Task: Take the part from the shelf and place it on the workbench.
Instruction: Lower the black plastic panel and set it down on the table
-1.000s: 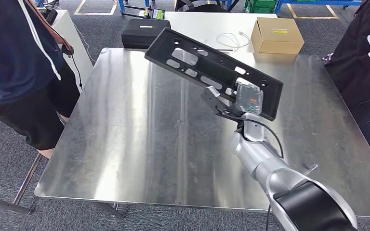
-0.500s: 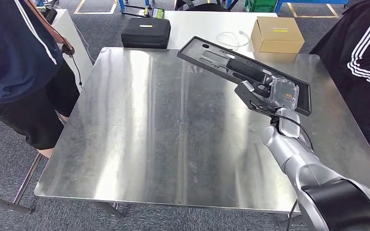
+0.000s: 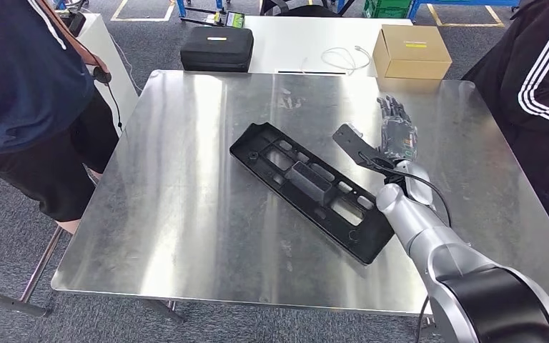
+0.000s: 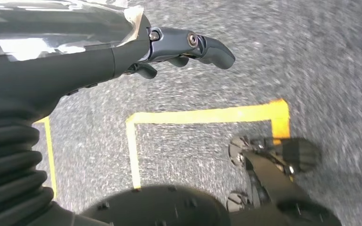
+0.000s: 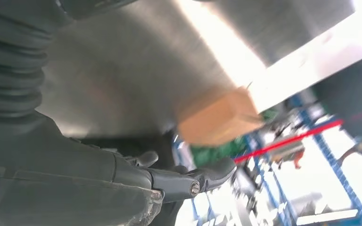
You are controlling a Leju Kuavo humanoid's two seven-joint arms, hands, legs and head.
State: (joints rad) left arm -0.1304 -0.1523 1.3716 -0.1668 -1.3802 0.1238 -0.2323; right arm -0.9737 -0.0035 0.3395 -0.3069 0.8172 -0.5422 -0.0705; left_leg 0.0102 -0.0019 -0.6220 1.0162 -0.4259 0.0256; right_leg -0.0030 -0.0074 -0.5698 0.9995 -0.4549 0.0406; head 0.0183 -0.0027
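Lying flat mid-frame on the workbench [image 3: 186, 214], the black part [image 3: 307, 187] looks placed, with the right hand [image 3: 393, 139] open beside it at right, so retreating seems next.

Your left hand [image 4: 122, 52] is hanging over the grey carpeted floor [image 4: 311, 56], holding nothing, its dark fingers [image 4: 202, 44] lying loosely curled and apart. Yellow tape lines [image 4: 202, 115] are running across the floor beneath it, turning a corner under the fingers.
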